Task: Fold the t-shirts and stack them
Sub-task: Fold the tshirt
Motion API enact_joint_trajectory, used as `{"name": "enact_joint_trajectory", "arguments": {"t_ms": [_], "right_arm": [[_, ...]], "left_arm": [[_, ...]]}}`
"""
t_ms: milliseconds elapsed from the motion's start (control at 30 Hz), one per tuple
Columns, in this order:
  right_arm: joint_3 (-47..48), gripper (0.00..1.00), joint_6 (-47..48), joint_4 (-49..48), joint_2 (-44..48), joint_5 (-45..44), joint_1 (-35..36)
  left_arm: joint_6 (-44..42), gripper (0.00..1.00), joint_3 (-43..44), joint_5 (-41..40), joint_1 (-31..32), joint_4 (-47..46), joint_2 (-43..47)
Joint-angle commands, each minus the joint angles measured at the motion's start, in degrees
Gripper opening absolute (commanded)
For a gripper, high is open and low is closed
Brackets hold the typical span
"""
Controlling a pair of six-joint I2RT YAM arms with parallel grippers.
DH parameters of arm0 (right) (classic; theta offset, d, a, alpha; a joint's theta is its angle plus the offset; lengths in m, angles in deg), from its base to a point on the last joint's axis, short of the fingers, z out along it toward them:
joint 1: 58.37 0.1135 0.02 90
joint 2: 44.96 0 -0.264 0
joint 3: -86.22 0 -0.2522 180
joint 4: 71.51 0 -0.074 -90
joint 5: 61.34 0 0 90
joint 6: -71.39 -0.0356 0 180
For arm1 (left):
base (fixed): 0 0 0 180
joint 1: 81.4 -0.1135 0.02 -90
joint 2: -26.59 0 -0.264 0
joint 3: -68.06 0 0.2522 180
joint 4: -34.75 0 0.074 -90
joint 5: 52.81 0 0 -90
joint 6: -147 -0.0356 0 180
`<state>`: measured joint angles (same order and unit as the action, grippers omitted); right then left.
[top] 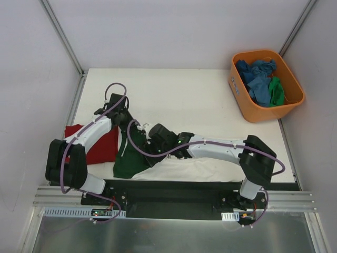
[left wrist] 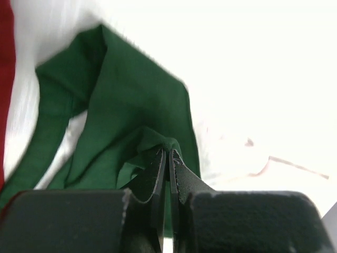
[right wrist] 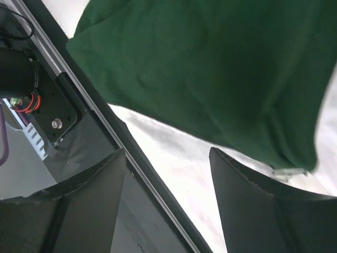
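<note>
Located white-and-green t-shirt (top: 181,168) along near edge of worktop (top: 184,95), centre to left, bunched rather than flat, green portion toward the left. Located dark red t-shirt (top: 102,150) by near-left corner, meeting the green cloth; over or under, cannot tell. Noted orange tub (top: 266,113) at far-right corner, holding blue and green shirts (top: 258,79), not yet dealt with. Recorded left claw (left wrist: 168,153) pressed together on a small raised ridge of green cloth, bite taken at the very tips. Recorded right claw (right wrist: 167,158) spread wide, gripping nothing, hanging just above green cloth beside the black rail (right wrist: 102,121) at the near edge. Judged step: carrying the green side across to make a fold; task early, nothing stacked.

Risks, judged only:
1. Losing the pinch: shallow bite on one thin ridge, likely to slip out under a quick or long pull.
2. Dragging the whole garment instead of folding it: nothing pinning the white body, right claw unloaded.
3. Disturbing the red shirt: contact with the green cloth, so liable to travel along with any sideways pull.
4. Snagging on the rail or spilling over the near edge: cloth lying right at that edge.
5. Knocking left arm (top: 89,134) against right arm (top: 221,150): both heads crowded over the same green patch, little room for crossing paths.
</note>
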<state>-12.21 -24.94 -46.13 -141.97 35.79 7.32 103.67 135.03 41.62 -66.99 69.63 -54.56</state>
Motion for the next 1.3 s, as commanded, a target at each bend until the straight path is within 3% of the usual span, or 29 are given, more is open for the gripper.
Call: {"name": "enact_joint_trajectory", "arguments": {"t_ms": [0,567,767,867,900,1000,1067,1267], "right_arm": [[4.8,0.67,1.6,-2.8,-4.4,-2.2,1.4],[14.5,0.67,1.1,-1.8,-18.2,-18.6,1.8],[16.7,0.48,1.1,0.9,-20.8,-21.7,2.0],[16.4,0.31,0.5,2.2,-20.7,-23.2,2.1],[16.3,0.20,0.4,2.3,-20.2,-23.5,2.0],[15.3,0.06,0.1,1.8,-18.6,-24.4,2.2],[15.2,0.01,0.3,1.7,-17.8,-24.1,2.2],[13.3,0.01,0.7,3.9,-11.0,-17.1,2.2]], "left_arm": [[-2.3,0.00,4.7,2.2,-2.2,-2.5,-4.9],[-4.4,0.00,2.1,7.6,-4.4,-3.0,-6.1],[-3.4,0.00,0.4,9.6,-4.4,-3.0,-5.8],[-3.4,0.00,0.4,9.3,-4.4,-3.0,-5.2],[-3.4,0.00,0.4,9.4,-4.4,-3.0,-4.9],[-3.4,0.00,0.5,9.6,-4.4,-3.0,-4.3],[-3.5,0.00,0.3,9.6,-4.4,-3.0,-3.8],[-3.8,0.00,-1.6,11.0,-4.5,-2.6,-0.6]]}}
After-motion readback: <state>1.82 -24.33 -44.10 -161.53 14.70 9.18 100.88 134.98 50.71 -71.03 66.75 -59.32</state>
